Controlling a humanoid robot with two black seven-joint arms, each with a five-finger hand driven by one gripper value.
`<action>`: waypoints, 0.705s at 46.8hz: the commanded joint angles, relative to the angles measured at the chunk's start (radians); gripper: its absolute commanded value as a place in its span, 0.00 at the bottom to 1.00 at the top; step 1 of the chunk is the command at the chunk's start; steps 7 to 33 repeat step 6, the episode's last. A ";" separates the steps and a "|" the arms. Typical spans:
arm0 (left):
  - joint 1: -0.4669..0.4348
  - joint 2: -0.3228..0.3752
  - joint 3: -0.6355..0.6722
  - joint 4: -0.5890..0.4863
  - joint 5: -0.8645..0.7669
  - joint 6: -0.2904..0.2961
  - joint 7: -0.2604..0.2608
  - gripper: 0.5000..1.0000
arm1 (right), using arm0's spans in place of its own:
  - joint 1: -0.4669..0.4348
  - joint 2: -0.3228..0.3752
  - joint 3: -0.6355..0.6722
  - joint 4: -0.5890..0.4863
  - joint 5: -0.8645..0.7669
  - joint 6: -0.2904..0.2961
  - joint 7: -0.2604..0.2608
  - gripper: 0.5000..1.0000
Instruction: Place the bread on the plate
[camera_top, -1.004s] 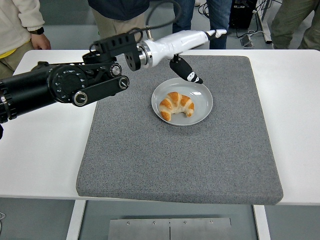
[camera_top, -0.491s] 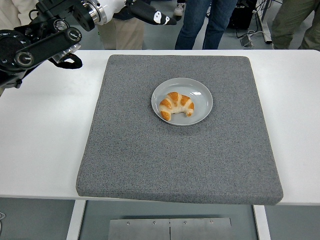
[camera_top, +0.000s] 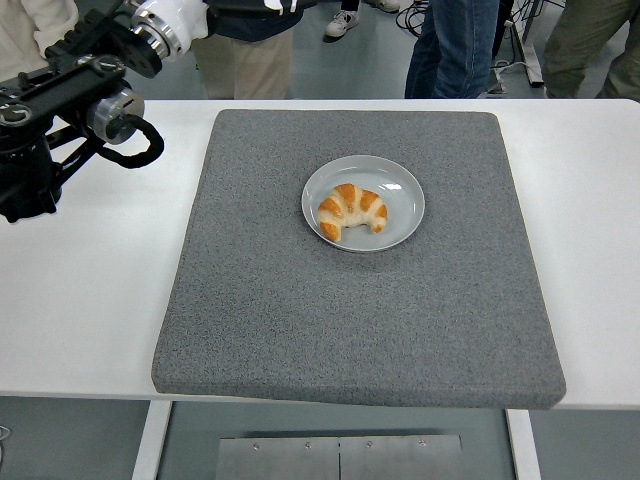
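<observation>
**Croissant on the plate, left arm raised at the far left corner**

The bread (camera_top: 353, 208) is a croissant, golden brown with paler cream bands between its darker ridges. It is curved like a crescent, with both tips pointing toward the near edge. It lies inside the plate (camera_top: 402, 185), a round, shallow, pale grey dish, a little left of the dish's centre, and no part of it reaches over the rim. The plate sits on a grey mat (camera_top: 350, 320), in the far half of it, roughly midway between its left and right sides. The mat covers most of the white worktop (camera_top: 90, 300).

The left arm (camera_top: 60, 110) enters from the left edge and stays over the far left corner of the worktop, well apart from the plate. Its black jointed links angle upward to a white forearm segment (camera_top: 170, 18) at the picture's top. The robot hand itself is cut off by the frame, so whether its fingers are spread or curled cannot be told.

People's legs (camera_top: 455, 45) stand beyond the far edge.
</observation>
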 joint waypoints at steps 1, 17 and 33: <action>0.058 -0.036 -0.067 0.031 -0.004 0.000 0.001 0.94 | 0.000 0.000 0.000 0.000 0.000 -0.001 0.000 1.00; 0.119 -0.061 -0.128 0.060 -0.005 -0.004 0.001 0.94 | 0.000 0.000 0.000 0.000 0.000 0.000 0.000 1.00; 0.119 -0.061 -0.128 0.060 -0.005 -0.004 0.001 0.94 | 0.000 0.000 0.000 0.000 0.000 0.000 0.000 1.00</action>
